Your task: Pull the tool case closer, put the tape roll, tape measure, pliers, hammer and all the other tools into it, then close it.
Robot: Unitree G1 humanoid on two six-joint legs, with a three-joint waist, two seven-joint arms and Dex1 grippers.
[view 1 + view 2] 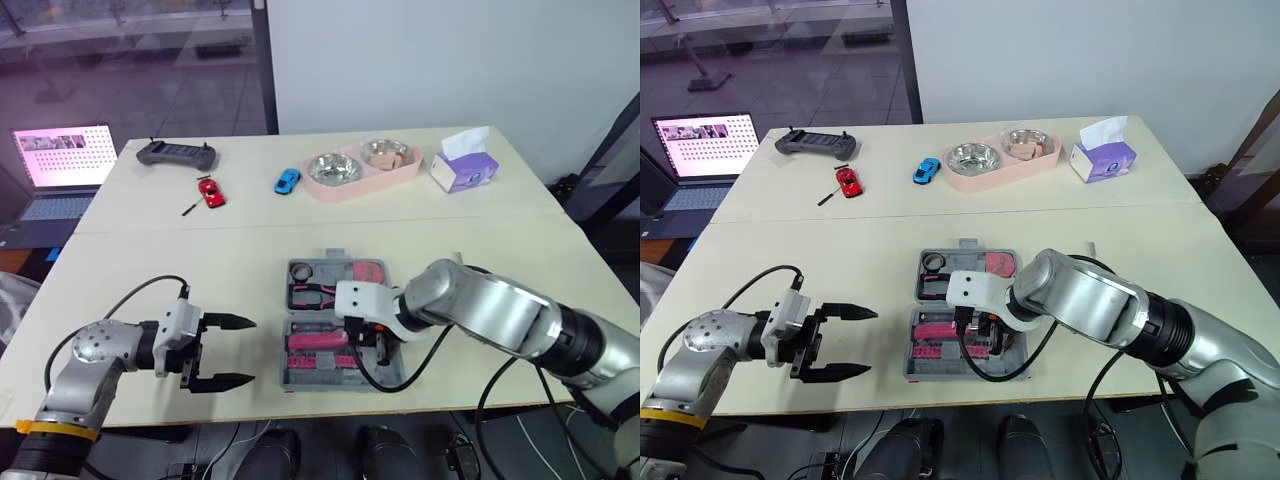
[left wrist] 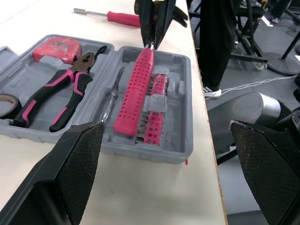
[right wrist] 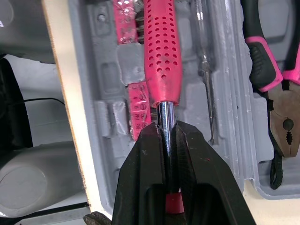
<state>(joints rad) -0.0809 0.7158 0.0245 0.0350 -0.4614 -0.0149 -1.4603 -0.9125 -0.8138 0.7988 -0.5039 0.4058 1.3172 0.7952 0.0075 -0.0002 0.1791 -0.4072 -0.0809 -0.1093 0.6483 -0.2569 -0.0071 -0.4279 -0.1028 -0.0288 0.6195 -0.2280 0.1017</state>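
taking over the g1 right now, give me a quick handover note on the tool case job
Left gripper: open, holding nothing, hovering left of the tool case.
Right gripper: shut on the hammer by its metal shaft; the pink handle lies across the case's near half.
Far half: tape roll, pliers, tape measure.
Done: the case sits open at the table's near edge.
Left: release the hammer, add the red screwdriver lying on the table beside the case, close it.
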